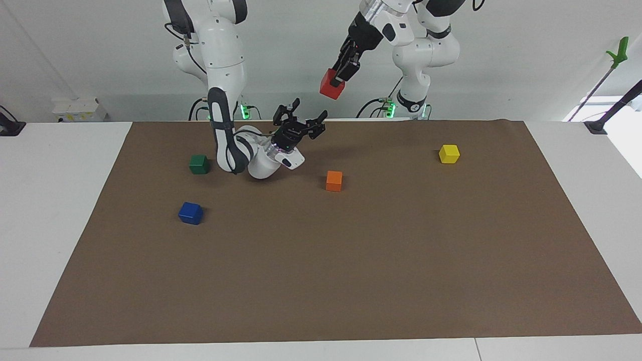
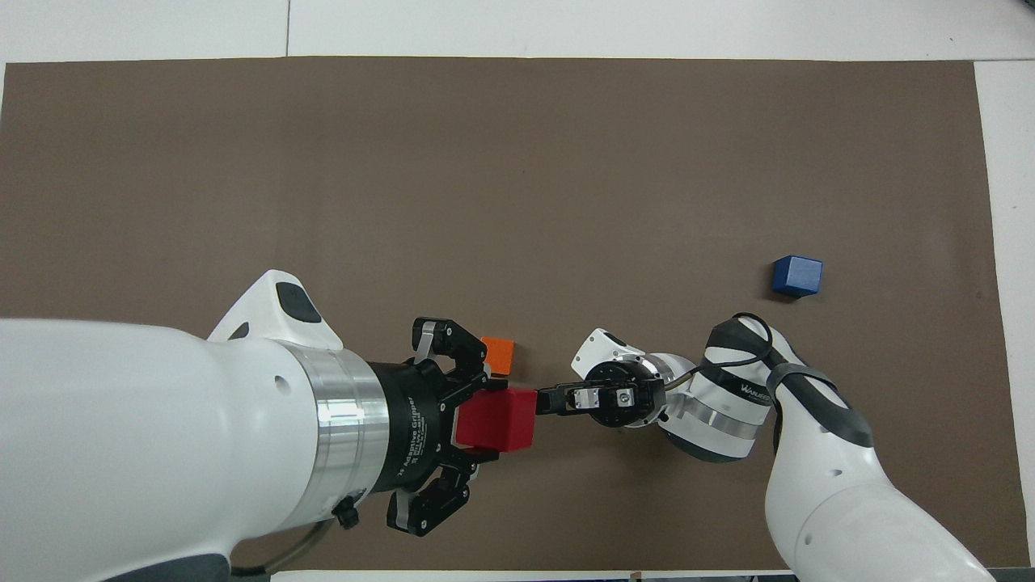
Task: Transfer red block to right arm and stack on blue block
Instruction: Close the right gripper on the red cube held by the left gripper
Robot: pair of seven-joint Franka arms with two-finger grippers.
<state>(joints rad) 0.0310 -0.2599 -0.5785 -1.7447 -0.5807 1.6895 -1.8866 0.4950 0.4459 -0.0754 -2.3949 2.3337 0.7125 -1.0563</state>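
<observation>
The red block [image 1: 331, 85] [image 2: 505, 420] hangs high in the air with my left gripper [image 1: 337, 78] [image 2: 475, 425] shut on it, over the middle of the brown mat's robot-side edge. My right gripper [image 1: 306, 111] [image 2: 545, 402] is open and tilted upward just below the red block, with a small gap between them in the facing view. Its wrist glows blue. The blue block [image 1: 190, 213] [image 2: 796, 276] rests alone on the mat toward the right arm's end.
An orange cube [image 1: 334, 180] [image 2: 500, 353] sits mid-mat, partly covered by the left gripper in the overhead view. A green cube [image 1: 199, 164] lies beside the right arm's elbow. A yellow cube [image 1: 449, 153] sits toward the left arm's end.
</observation>
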